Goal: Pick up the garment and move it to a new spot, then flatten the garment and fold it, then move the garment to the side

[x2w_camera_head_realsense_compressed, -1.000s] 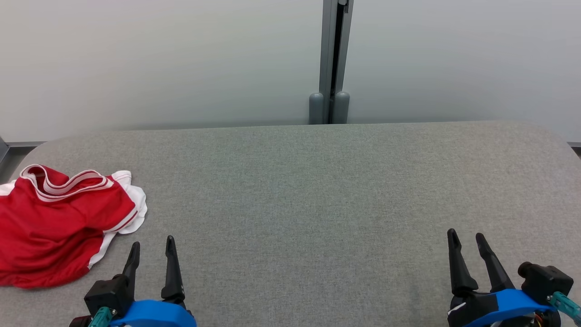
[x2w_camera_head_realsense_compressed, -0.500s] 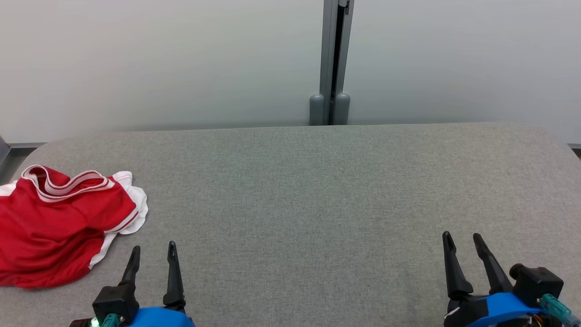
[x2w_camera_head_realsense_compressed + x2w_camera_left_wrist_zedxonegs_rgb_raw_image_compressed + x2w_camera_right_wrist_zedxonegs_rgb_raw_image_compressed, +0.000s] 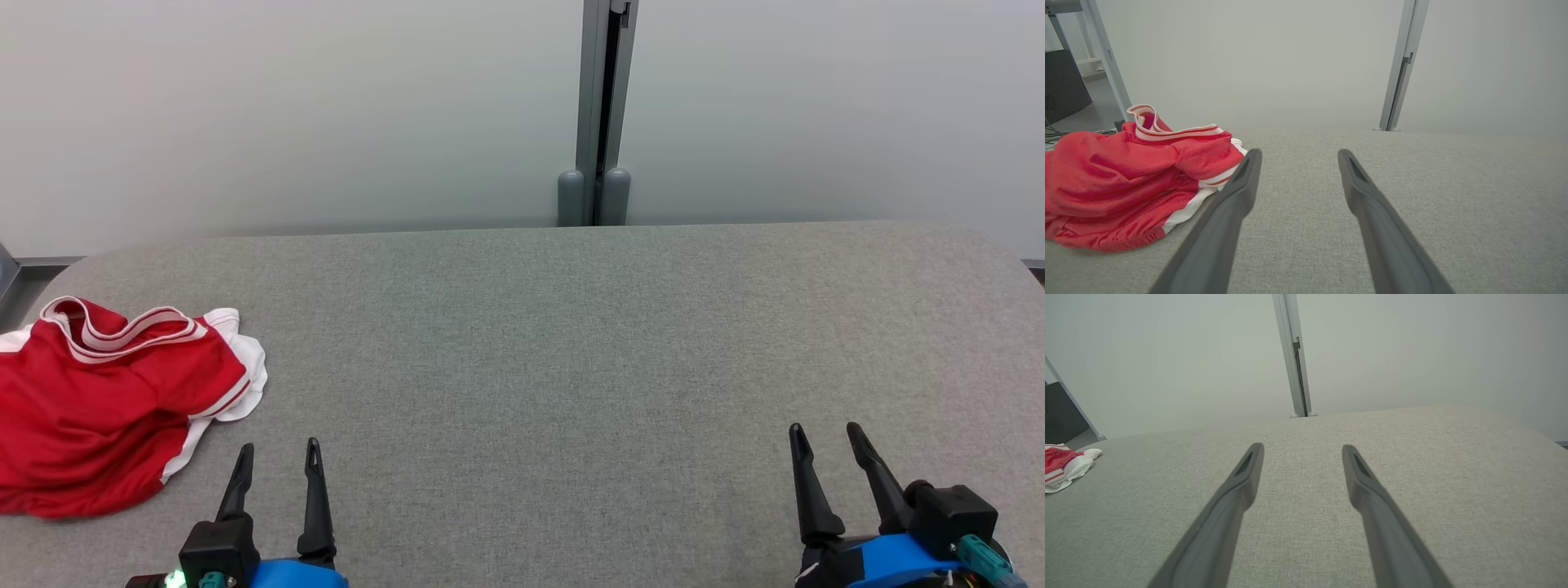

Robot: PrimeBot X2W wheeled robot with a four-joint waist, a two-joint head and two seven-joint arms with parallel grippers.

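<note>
The garment (image 3: 106, 404) is a crumpled red piece with white trim and a striped waistband, lying at the left end of the grey table (image 3: 571, 343). In the left wrist view the garment (image 3: 1126, 179) lies just left of my left finger. My left gripper (image 3: 278, 447) stands open at the lower left, a little to the right of the garment, touching nothing. At the lower right my right gripper (image 3: 824, 428) is open over bare cloth, far from the garment (image 3: 1063, 465). Both pairs of fingers, left (image 3: 1297, 152) and right (image 3: 1302, 446), hold nothing.
A pale wall runs behind the table's far edge, with a grey vertical post (image 3: 602, 114) at its middle. The table's corners are rounded. A dark object (image 3: 1063, 85) and a metal frame leg (image 3: 1106, 61) stand beyond the table's left end.
Both grippers have drawn back toward the bottom edge of the head view, still open. The garment lies as before.
</note>
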